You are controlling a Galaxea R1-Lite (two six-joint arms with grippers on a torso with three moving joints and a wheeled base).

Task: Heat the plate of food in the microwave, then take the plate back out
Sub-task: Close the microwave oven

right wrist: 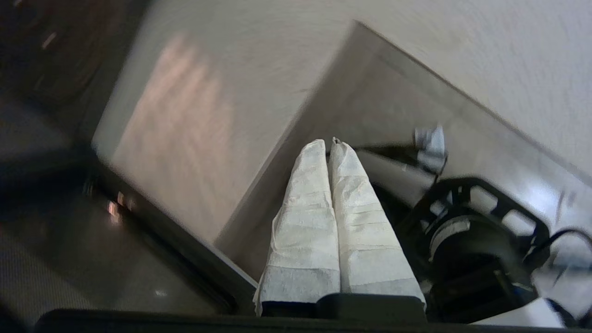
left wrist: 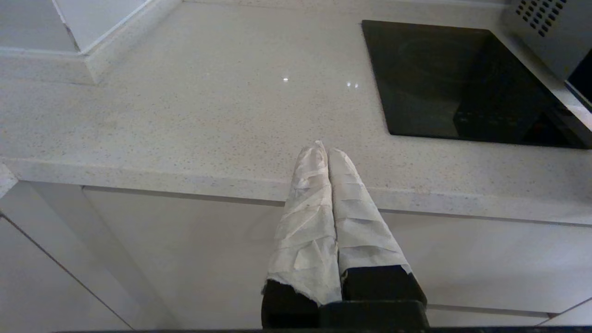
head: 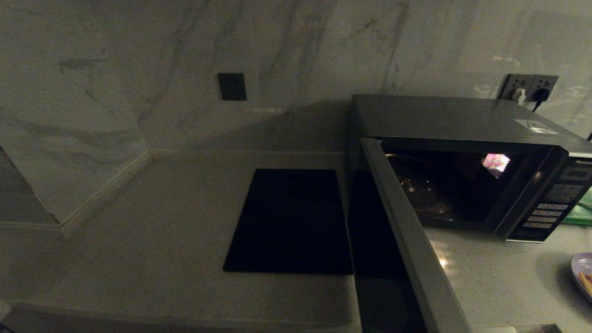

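Right now I see the plate of food (head: 583, 275) on the counter (head: 138, 240), at my view's right edge, near the microwave (head: 462, 157), whose door (head: 407, 240) hangs open toward me. Beside it lies a black slab (head: 291, 222). My left end effector (left wrist: 326, 150) hovers closed over the counter's front edge; the right end effector (right wrist: 329, 144) is closed too, empty.
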